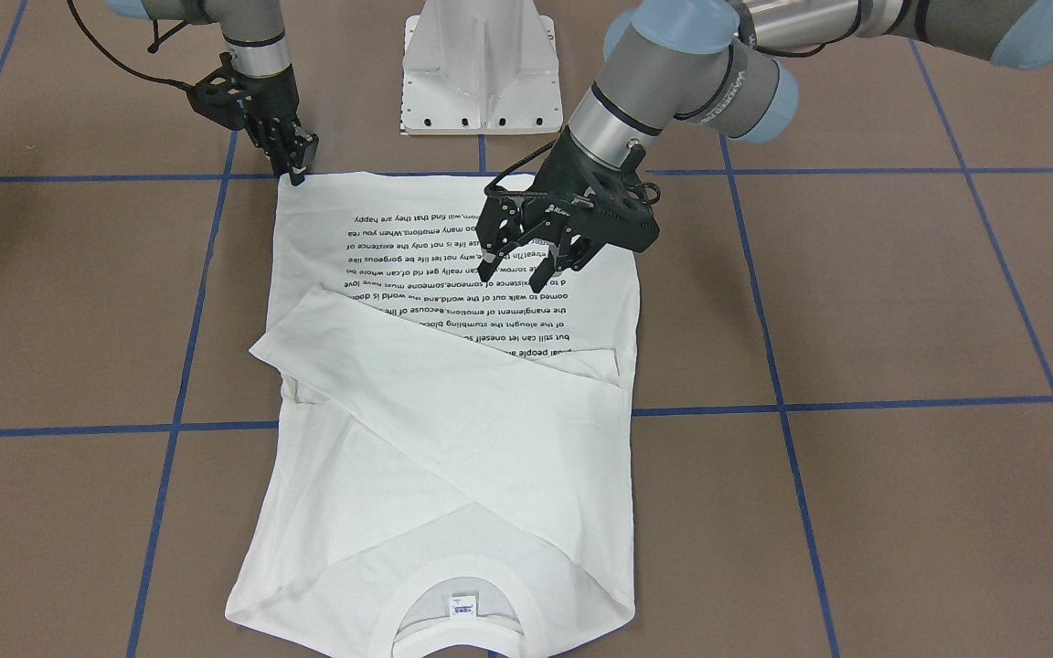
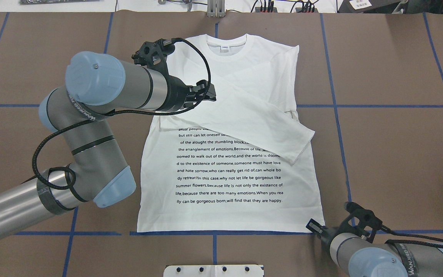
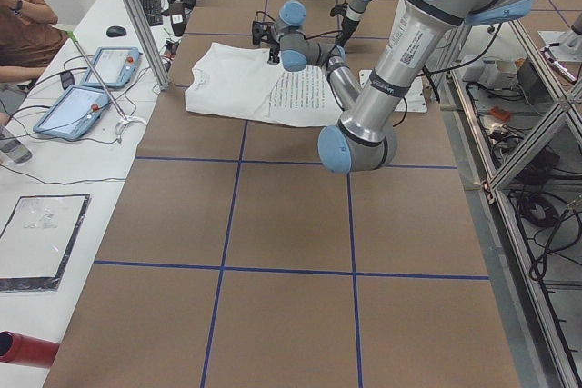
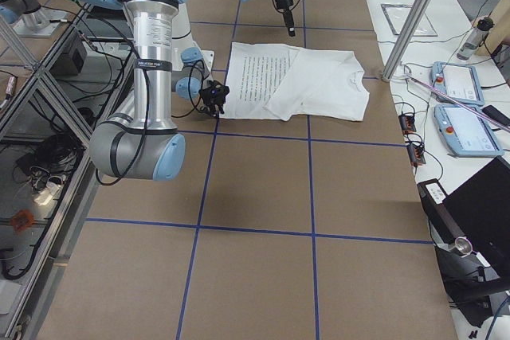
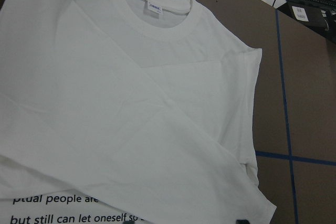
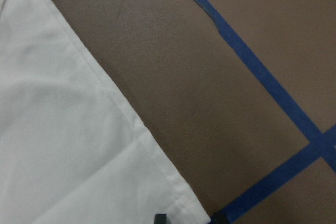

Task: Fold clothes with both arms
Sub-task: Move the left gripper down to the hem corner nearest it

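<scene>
Overhead exterior: T-shirt (image 2: 229, 181) lies flat mid-table, print side up, collar (image 2: 227, 44) on the side far from my base, hem toward it.
Sleeves: both crossed over the chest; top sleeve (image 2: 271, 127) hides part of the upper print lines.
Right gripper (image 1: 296, 169): at a hem corner, jaws slightly apart astride it, not clamped; probably placed to pinch for a lengthwise fold.
Left gripper (image 1: 526, 274): jaws apart, above the chest, holding nothing.
Writing: "summer flowers,because life is not only the existence of"; neck label (image 5: 154, 9) unreadable; "WANJEED" on cable sleeve (image 2: 81, 111).
Table: brown, blue tape grid (image 2: 335, 105).
</scene>
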Robot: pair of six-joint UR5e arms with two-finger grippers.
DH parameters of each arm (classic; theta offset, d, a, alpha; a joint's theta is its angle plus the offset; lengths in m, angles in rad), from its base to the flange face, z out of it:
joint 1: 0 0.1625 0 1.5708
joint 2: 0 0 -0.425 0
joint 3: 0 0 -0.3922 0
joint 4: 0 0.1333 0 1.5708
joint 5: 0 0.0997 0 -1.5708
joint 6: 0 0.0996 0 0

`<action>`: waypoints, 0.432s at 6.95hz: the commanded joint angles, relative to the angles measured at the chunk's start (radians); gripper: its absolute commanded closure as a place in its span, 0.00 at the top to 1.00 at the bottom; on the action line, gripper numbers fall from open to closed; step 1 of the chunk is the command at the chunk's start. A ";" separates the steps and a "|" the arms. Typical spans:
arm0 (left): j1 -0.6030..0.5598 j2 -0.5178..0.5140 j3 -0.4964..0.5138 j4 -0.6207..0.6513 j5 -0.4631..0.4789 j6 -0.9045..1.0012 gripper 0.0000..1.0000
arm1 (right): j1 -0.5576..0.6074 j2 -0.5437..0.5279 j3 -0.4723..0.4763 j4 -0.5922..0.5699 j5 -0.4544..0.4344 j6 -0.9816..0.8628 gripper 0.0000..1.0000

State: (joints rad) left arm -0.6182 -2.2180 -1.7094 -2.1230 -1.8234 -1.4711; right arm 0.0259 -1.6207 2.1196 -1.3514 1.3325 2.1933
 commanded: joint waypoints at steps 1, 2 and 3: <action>0.000 0.001 -0.003 0.002 0.000 0.000 0.71 | -0.003 0.001 0.008 0.000 0.002 -0.001 0.00; -0.002 0.017 -0.025 0.008 0.000 -0.003 0.71 | -0.007 0.001 0.016 0.000 0.004 -0.004 0.00; 0.003 0.087 -0.086 0.011 -0.004 -0.011 0.71 | -0.004 -0.001 0.046 0.000 0.013 -0.006 0.00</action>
State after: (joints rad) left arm -0.6180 -2.1877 -1.7436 -2.1166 -1.8247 -1.4752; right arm 0.0209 -1.6203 2.1400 -1.3514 1.3378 2.1896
